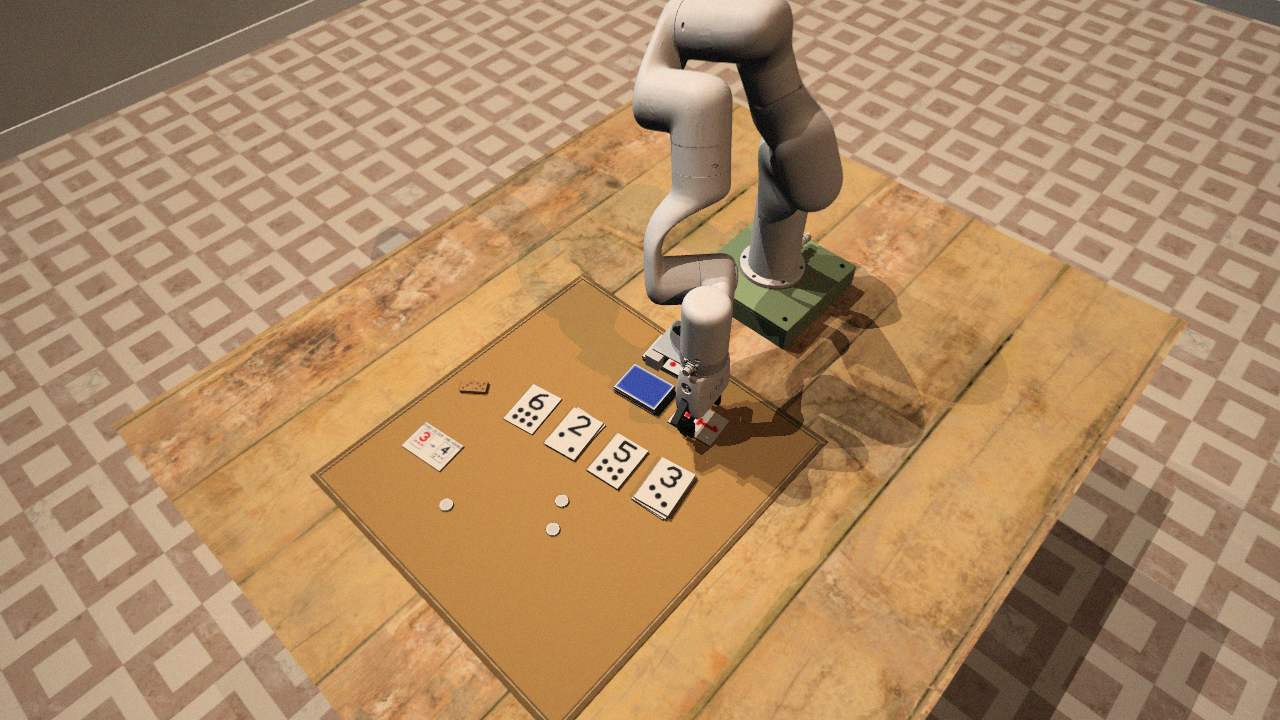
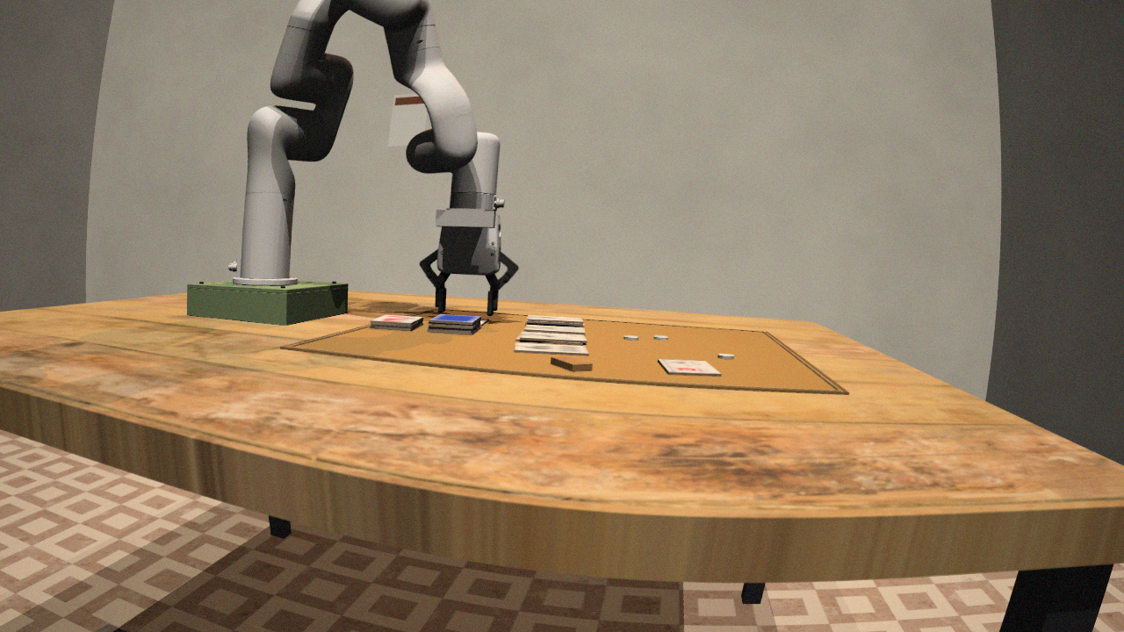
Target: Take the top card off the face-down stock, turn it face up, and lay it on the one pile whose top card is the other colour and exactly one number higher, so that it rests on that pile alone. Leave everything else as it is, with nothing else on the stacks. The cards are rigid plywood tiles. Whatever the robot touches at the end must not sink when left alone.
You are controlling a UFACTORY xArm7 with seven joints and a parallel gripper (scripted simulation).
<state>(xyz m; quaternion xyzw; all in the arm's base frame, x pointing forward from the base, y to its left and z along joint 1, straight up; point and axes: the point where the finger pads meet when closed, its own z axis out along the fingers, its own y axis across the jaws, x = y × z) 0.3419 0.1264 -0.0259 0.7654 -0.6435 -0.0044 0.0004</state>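
Observation:
The blue face-down stock (image 1: pixel 644 385) sits on the brown mat, also in the side view (image 2: pixel 455 321). To its right a face-up white card with a red mark (image 1: pixel 706 428) lies flat on the mat, mostly hidden by the arm. My gripper (image 1: pixel 691 424) is open and straddles this card with its fingertips down near the mat (image 2: pixel 466 302). Four face-up piles stand in a row with black tops: 6 (image 1: pixel 532 409), 2 (image 1: pixel 573 432), 5 (image 1: pixel 617 461) and 3 (image 1: pixel 664 487).
A second pile with a red mark (image 1: pixel 664 355) lies behind the stock. A loose reference card (image 1: pixel 432 445), a small brown block (image 1: pixel 474 386) and three white discs (image 1: pixel 553 528) lie on the mat. The green arm base (image 1: pixel 787 295) stands at the back.

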